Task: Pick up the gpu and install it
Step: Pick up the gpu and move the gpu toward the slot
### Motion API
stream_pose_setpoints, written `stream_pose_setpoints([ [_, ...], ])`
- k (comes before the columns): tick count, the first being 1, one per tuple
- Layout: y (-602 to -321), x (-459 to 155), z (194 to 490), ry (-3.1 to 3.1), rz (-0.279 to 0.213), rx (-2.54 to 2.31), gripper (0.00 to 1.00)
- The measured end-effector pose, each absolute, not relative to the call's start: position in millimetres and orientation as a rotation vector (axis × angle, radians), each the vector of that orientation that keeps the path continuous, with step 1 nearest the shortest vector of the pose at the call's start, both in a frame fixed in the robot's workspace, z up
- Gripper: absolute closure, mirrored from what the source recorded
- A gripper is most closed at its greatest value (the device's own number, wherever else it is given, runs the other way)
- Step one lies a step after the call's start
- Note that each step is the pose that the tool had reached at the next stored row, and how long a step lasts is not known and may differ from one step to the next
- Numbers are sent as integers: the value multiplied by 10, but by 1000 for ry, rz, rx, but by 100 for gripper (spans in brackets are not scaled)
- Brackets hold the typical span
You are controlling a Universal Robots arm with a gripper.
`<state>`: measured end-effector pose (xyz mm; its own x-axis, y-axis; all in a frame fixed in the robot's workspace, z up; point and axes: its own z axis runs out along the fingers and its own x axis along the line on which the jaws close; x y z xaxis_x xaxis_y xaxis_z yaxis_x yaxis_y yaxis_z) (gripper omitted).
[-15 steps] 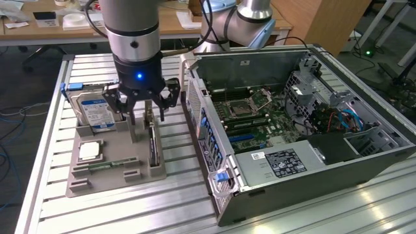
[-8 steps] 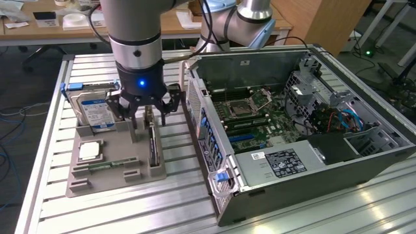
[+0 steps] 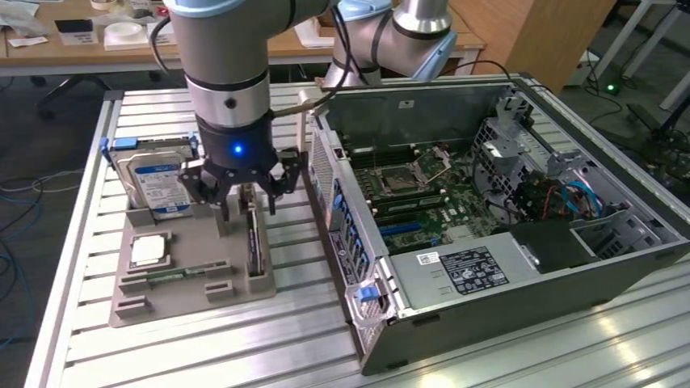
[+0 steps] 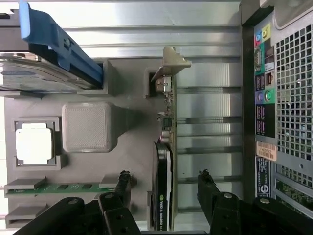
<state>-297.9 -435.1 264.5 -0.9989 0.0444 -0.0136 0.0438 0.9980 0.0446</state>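
At left centre of the exterior view, the gripper [image 3: 246, 192] hangs directly above the gpu [image 3: 254, 246], jaws spread wide and empty. The wrist view shows its fingers [image 4: 122, 185] flanking the card's two faces without touching it. The gpu stands on edge in a slot of the grey parts holder [image 3: 183, 303] on the slatted aluminium table [image 3: 216, 356], its long axis running up-and-down the frame, parallel to the open computer case [image 3: 485, 202] just beside it on the exterior view's right.

Gpu [image 4: 162, 196] on edge in holder [image 4: 132, 122], claw [image 4: 164, 174] astride; case [image 4: 293, 88] at exterior view's right.
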Motion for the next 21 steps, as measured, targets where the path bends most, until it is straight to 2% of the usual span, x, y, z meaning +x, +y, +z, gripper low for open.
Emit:
stream_pose_setpoints([
  [21, -4330, -2978, 2262, 3125, 69, 69, 34],
])
